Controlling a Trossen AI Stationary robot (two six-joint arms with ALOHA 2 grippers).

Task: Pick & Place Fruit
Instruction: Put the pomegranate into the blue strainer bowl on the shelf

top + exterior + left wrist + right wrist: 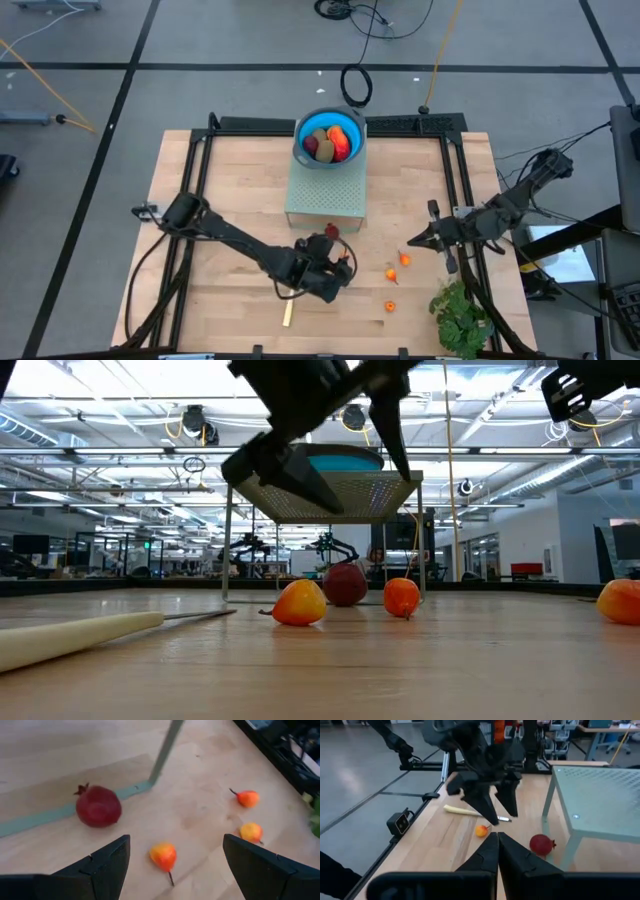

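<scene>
Landmark: green mesh stand (325,192) mid-table, blue bowl (303,127) on top so fruit gets lifted up into it.
Bowl: kiwi-like ovals and a red-orange piece already inside.
Left gripper (172,865): fingers spread, hovering over a small orange fruit (163,856) just off the stand's front corner, apparently lining up a grasp.
Pomegranate (98,806): beside the stand's front leg.
Loose fruit: three more orange bits (404,260) farther from that corner.
Right gripper (415,241): fingers pressed together, empty, waiting off the stand's right front.

Lay on the wooden table (230,190): a pale-handled knife (70,637) near the front edge, a leafy green bunch (462,318) at the front right corner. Stood toward the back: a pale green perforated stand (325,195) on thin legs, with a blue bowl (303,128) resting on top.
</scene>
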